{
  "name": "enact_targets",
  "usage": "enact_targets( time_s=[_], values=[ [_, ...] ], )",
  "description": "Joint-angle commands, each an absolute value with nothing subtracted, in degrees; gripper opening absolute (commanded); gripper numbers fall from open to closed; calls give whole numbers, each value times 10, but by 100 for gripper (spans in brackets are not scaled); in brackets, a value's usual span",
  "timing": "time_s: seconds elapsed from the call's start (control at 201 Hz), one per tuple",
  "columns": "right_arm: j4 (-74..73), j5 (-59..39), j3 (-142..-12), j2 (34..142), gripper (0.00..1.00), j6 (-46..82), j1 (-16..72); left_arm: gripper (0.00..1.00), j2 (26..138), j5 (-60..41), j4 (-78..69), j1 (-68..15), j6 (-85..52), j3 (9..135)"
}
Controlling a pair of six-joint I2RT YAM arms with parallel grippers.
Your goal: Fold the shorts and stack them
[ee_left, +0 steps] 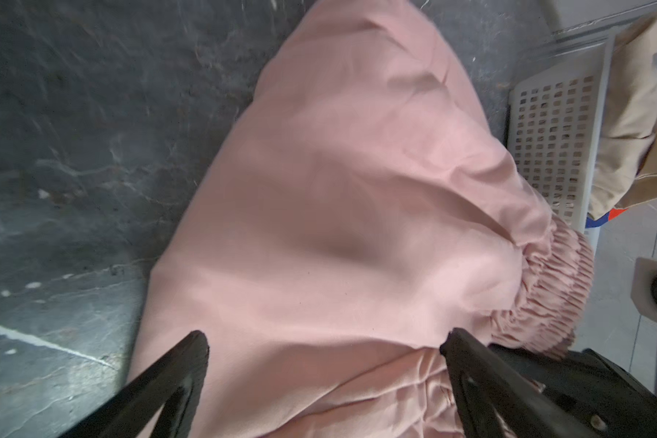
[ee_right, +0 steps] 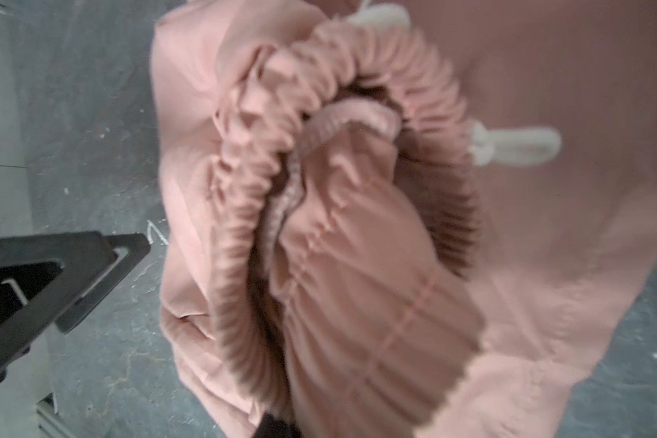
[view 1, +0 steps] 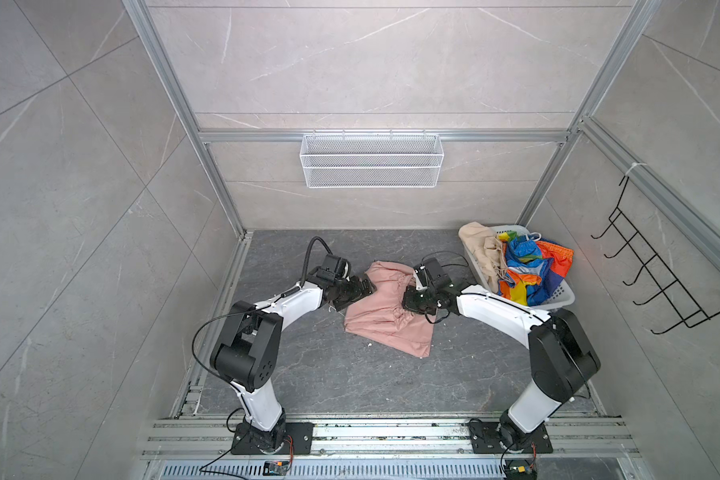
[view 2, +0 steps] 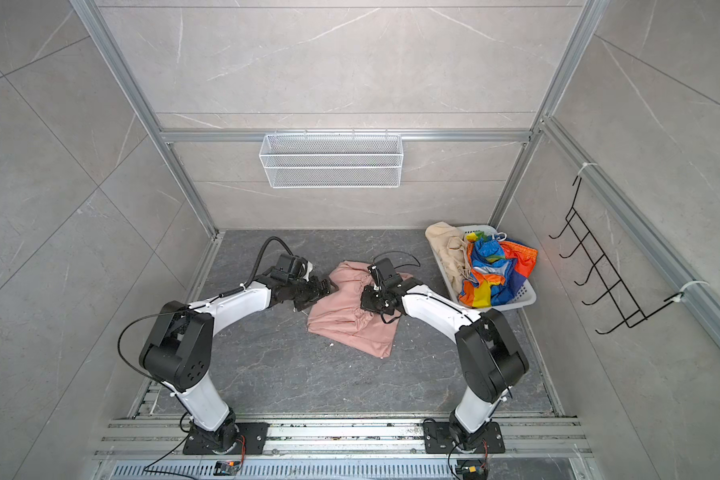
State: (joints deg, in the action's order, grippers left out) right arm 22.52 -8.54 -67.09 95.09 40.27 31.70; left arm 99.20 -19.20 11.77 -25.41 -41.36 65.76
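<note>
The salmon-pink shorts (view 1: pixel 385 320) (view 2: pixel 350 320) lie crumpled on the dark floor between both arms. My left gripper (view 1: pixel 368 286) (ee_left: pixel 325 337) is open at their left edge, its fingers straddling pink cloth. My right gripper (view 1: pixel 408 307) is shut on the pink shorts at the gathered elastic waistband (ee_right: pixel 357 284); one dark fingertip (ee_right: pixel 275 426) shows under the bunched fabric. A white drawstring (ee_right: pixel 516 146) pokes out of the waistband. The beige shorts (view 1: pixel 481 245) (view 2: pixel 447 245) and the rainbow-striped shorts (view 1: pixel 524 266) (view 2: pixel 491 266) lie heaped in the white basket (view 1: pixel 566 297) (view 2: pixel 524 297) at the back right.
A white wire basket (view 1: pixel 371 166) hangs on the back wall. A black hook rack (view 1: pixel 661 270) sticks out from the right wall. Aluminium posts frame the cell, and rails run along the front by the arm bases. Bare dark floor (view 1: pixel 350 374) lies in front of the pink shorts.
</note>
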Motion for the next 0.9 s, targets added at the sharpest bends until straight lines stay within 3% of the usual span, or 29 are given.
enact_targets(
  time_s=[0.0,0.12,0.503,0.896],
  values=[
    [258,-82,-708,879,0,377,318,99,948,-163,144,-254,-388,672],
    [264,-69,-678,872,4,353,302,99,952,-171,141,-260,-400,670],
    [142,-111,-569,979,0,371,294,99,1014,-201,85,-289,-437,640],
    [211,-112,-584,814,0,358,289,99,1047,-238,57,-309,-482,702]
  ],
)
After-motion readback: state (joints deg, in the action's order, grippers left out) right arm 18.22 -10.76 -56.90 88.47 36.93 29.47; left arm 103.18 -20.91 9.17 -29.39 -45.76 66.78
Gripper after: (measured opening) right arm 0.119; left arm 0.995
